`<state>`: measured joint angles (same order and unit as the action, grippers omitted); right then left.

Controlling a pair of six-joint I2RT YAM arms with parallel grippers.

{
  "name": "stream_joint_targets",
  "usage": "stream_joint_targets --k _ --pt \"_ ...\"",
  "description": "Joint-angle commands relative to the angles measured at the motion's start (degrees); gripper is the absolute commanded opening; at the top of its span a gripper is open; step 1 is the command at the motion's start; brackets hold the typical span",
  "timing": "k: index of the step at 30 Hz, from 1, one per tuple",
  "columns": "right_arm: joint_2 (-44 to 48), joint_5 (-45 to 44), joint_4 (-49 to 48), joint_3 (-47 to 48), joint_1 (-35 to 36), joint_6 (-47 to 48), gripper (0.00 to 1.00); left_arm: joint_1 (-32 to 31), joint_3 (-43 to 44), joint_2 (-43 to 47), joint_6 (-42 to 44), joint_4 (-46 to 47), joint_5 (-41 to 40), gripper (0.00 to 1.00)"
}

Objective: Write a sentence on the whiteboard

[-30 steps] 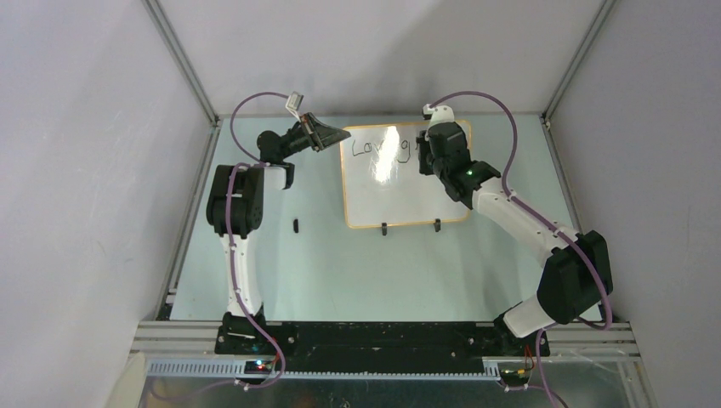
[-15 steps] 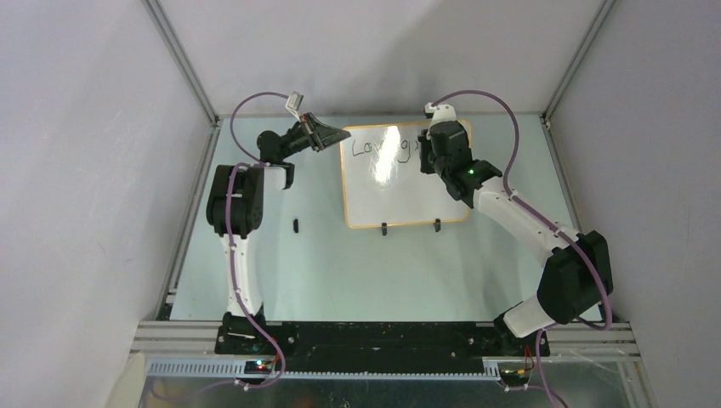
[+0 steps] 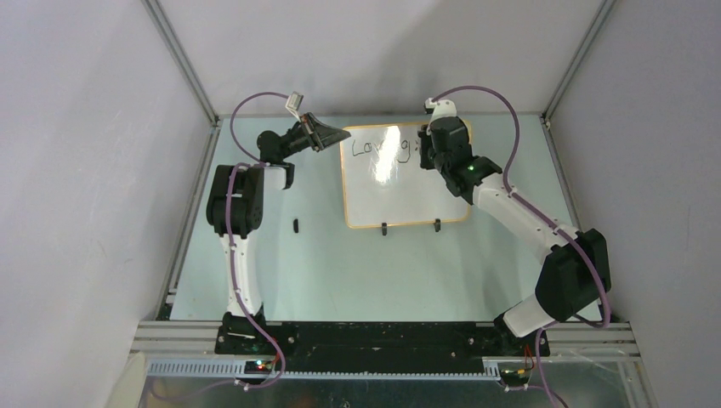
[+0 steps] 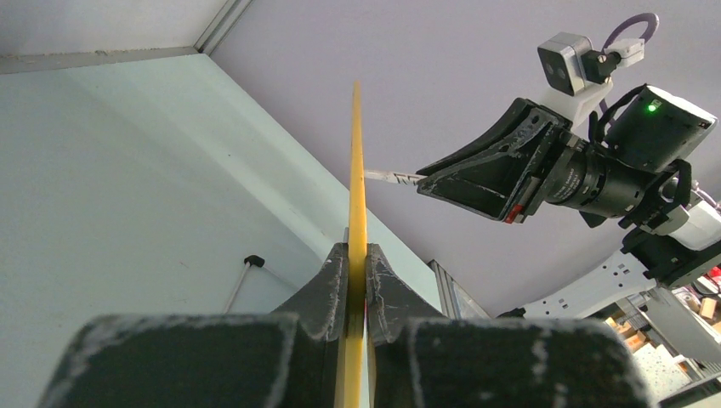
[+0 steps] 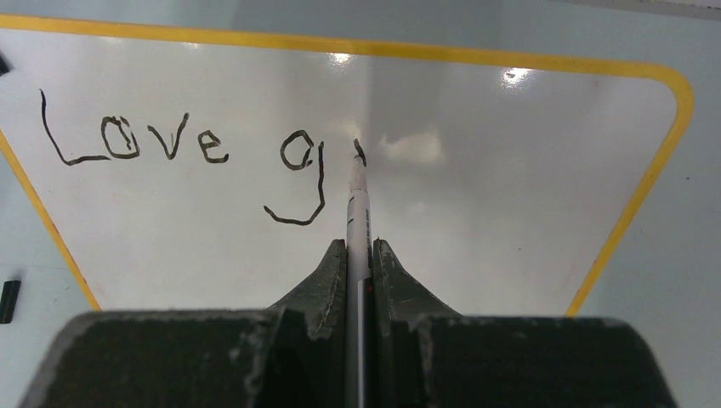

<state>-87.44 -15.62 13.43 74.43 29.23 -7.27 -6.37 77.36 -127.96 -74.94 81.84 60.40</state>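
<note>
Reading "Love g", the sentence (image 5: 174,140) marks the whiteboard (image 5: 476,212).

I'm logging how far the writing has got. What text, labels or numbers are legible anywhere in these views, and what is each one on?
"Love" – black handwriting, upper left of the whiteboard, the start of the sentence.
"g" – same line, right of it; a short unfinished stroke follows at the tip of the marker.
Marks on the marker barrel: too small to read.
Nothing else legible in any view.
</note>
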Motion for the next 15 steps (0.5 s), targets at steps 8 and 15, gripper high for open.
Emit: stream_joint_targets --k 8,15 --pt "-0.86 -2.01 -0.83 3.18 -0.96 0.41 0.00 -0.28 0.27 2.65 0.93 1.93 0.48 0.00" --pt "-0.77 -3.39 -1.06 3.18 -1.04 -0.06 0.00 -0.27 0.18 2.71 0.99 1.96 0.44 0.00"
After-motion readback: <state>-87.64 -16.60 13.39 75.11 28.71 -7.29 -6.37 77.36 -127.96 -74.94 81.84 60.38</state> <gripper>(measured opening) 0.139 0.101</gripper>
